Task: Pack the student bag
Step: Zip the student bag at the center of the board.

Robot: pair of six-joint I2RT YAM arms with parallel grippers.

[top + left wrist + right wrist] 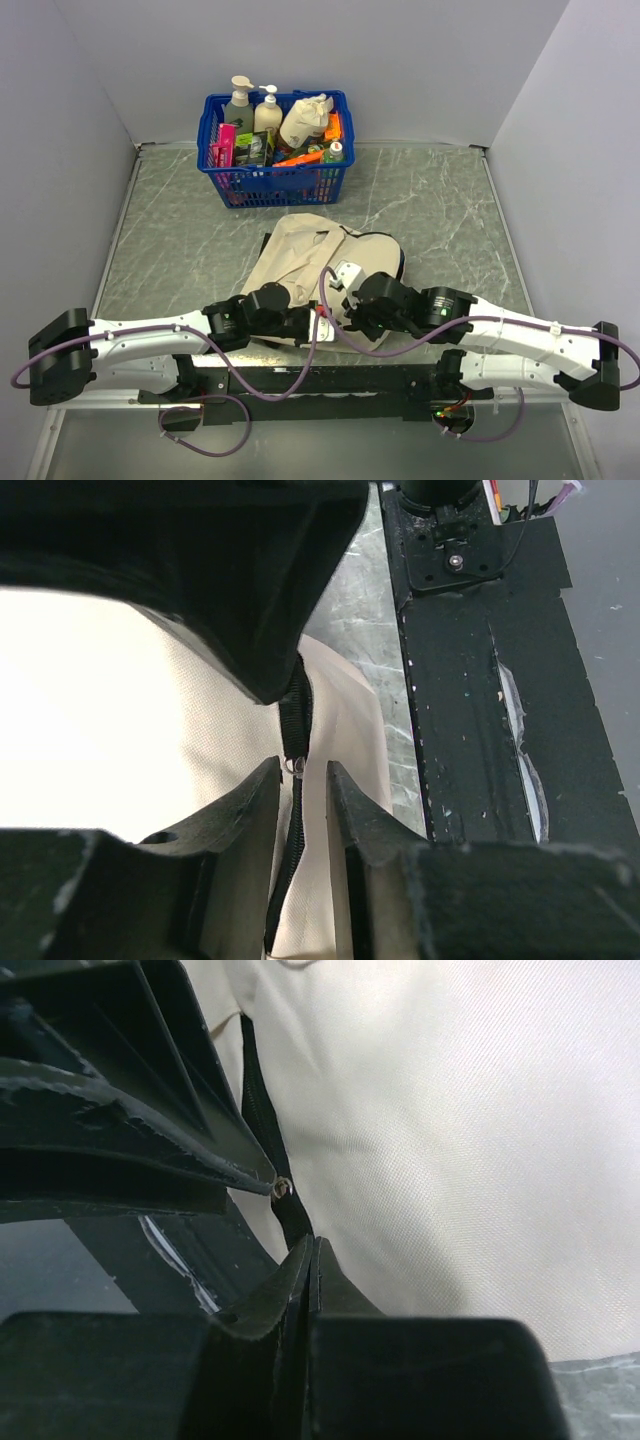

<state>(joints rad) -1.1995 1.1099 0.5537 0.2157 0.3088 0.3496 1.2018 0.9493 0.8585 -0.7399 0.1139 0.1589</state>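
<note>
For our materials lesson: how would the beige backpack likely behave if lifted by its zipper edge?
Probably floppy: the backpack lies flat and creased. Likely light, as it looks unfilled. Its zipper edge may bunch where the right hand pinches it.

Top view: both wrists cover the near edge of the student bag (300, 262) and whatever lies under them. Labels in the basket (275, 185) are too small to read.

Left wrist view: bag fabric glares white and is cut off at the left edge (weave lost).

Right wrist view: the zipper (262, 1120) runs out of sight between the pressed fingers of the right claw (312, 1250).
</note>
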